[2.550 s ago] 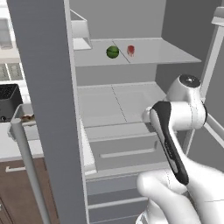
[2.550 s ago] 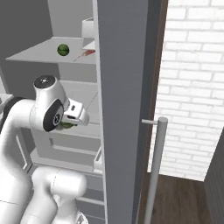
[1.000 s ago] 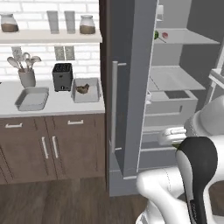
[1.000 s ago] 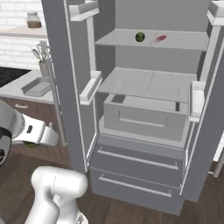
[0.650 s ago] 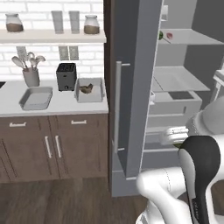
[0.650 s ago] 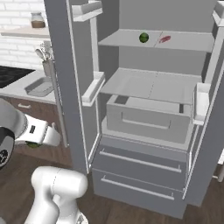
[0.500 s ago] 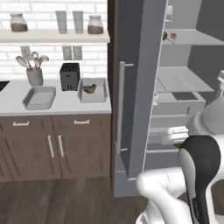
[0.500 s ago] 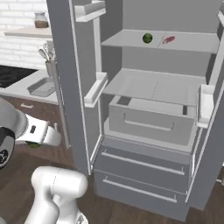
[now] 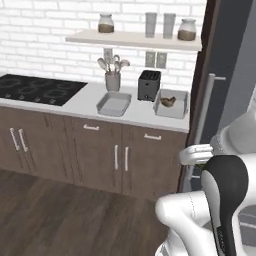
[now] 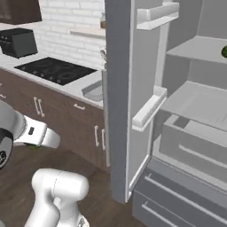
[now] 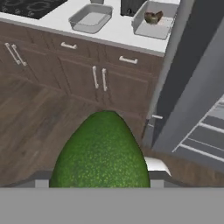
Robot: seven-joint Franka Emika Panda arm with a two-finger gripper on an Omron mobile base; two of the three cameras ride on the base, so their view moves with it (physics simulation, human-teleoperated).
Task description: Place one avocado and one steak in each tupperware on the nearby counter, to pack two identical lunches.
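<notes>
A large green avocado (image 11: 101, 151) sits low and centre in the hand view, and my gripper (image 11: 100, 178) is shut on it, its fingertips hidden behind the fruit. I hold it low, in front of the dark cabinets and beside the open fridge door (image 9: 225, 80). On the counter (image 9: 90, 102) stand two grey tupperware boxes: the left tupperware (image 9: 114, 103) is bare inside, the right tupperware (image 9: 172, 105) holds a brown piece that looks like a steak (image 9: 168, 101). Another avocado (image 10: 224, 52) shows at the edge of a fridge shelf.
A black toaster (image 9: 149, 85) and a utensil pot (image 9: 113, 80) stand behind the boxes. A black hob (image 9: 40, 89) lies at the counter's left. A wall shelf (image 9: 132, 39) carries jars. The fridge's shelves and drawers (image 10: 190, 133) stand open on the right.
Both base views have swung left, away from the fridge interior and onto the counter, so the camera moved. The avocado stays in my gripper.
</notes>
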